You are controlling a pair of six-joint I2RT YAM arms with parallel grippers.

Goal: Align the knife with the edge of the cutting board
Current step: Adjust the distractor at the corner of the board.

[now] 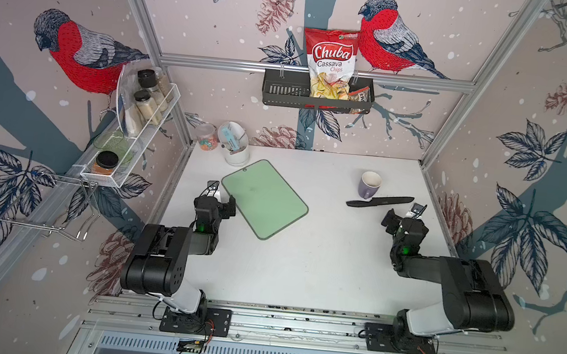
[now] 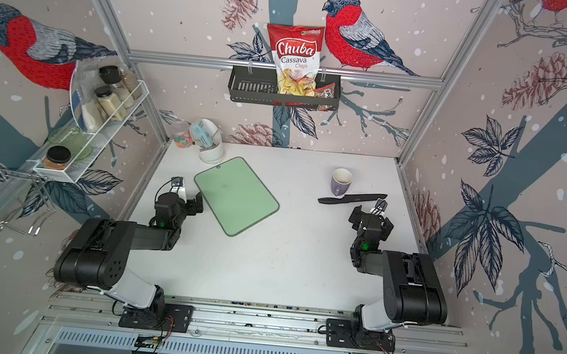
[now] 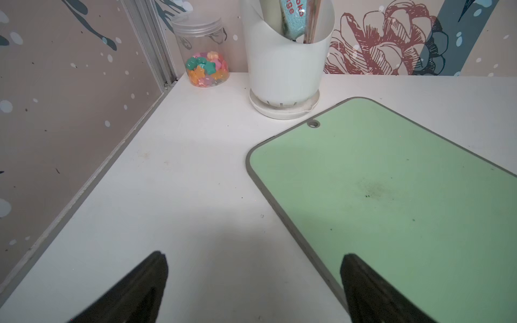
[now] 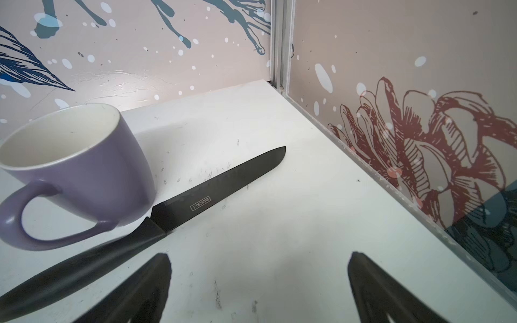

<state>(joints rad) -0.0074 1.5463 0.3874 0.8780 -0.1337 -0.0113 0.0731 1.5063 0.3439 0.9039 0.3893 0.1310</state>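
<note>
Jaws wide apart and empty on both sides: I've got the left gripper [image 3: 253, 254] hanging astride a long edge of the flat pale-green rectangular cutting board [image 1: 265, 199]. The right gripper [image 4: 259, 254] hovers near the all-black kitchen knife [image 1: 380, 201], flat on the white table [image 1: 301, 266], just beside the purple ceramic mug [image 1: 369, 184], well apart from the board.

I see the all-black kitchen knife [image 1: 380, 201] lying flat on the white tabletop [image 1: 301, 266], right side, slim handle toward centre, pointed broad blade toward the right wall. The flat pale-green rectangular cutting board [image 1: 265, 199], thin grey rim, rounded corners, lies diagonal left of centre, small hole at far short edge. Knife and board well apart, not aligned.
</note>
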